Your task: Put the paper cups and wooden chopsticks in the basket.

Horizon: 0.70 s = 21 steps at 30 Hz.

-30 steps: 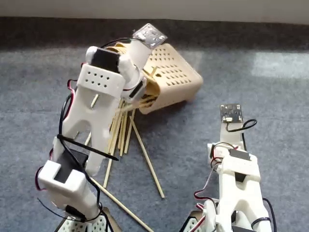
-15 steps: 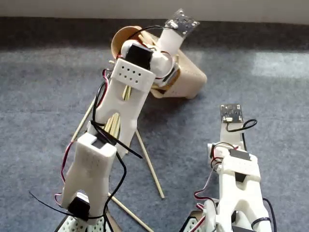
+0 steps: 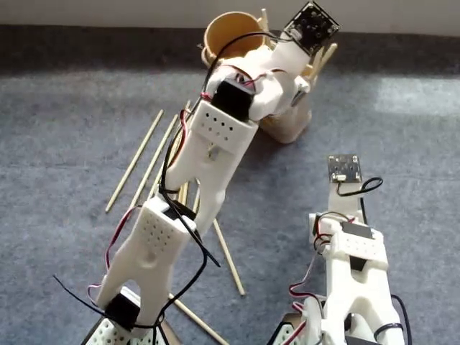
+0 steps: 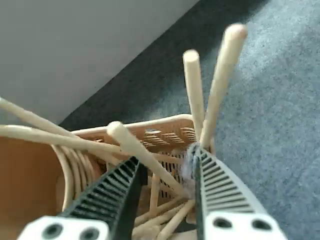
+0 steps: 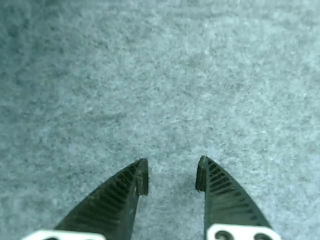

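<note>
The cream perforated basket (image 3: 291, 126) stands upright at the far middle of the grey carpet, under my left arm (image 3: 223, 129). Brown paper cups sit in it, sticking out at its far left. My left gripper (image 4: 166, 162) is partly open above the basket, with a chopstick (image 4: 134, 148) crossing between its fingers. Several wooden chopsticks (image 4: 200, 85) stick up out of the basket, and a cup's inside (image 4: 25, 175) shows beside them. Loose chopsticks (image 3: 134, 170) lie on the carpet to the left, with more (image 3: 228, 257) under the arm. My right gripper (image 5: 171, 175) rests partly open on bare carpet.
My right arm (image 3: 352, 244) stands folded at the near right. A pale wall with a dark strip (image 3: 86, 43) at its foot runs along the far edge. Open carpet lies to the right of the basket and at the far left.
The left arm has swung up and to the right, and the basket went from lying on its side to upright, farther back. Chopsticks once under the arm now lie uncovered. The right arm kept still.
</note>
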### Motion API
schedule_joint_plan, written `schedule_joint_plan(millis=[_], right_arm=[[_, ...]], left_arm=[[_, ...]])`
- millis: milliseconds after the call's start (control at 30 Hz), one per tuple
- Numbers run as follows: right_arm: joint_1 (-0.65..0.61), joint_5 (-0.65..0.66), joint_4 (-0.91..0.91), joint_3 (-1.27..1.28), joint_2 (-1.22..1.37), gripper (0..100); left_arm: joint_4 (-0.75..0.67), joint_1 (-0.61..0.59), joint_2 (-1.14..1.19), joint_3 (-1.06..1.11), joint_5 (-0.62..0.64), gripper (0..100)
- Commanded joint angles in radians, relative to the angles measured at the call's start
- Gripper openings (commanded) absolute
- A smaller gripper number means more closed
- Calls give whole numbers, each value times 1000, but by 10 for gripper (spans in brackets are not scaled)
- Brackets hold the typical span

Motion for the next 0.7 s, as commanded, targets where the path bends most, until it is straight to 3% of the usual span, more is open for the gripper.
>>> schedule_joint_plan(millis=[0,367,667], right_arm=[[-1,9,-16,-1,-10,166],[-1,11,-16,-1,-10,166],[-1,9,-16,-4,-1,166]], left_arm=[[-91,19,-7,-24,11,151],[-97,5,-35,-13,11,127],[64,7,-208,-163,11,127]])
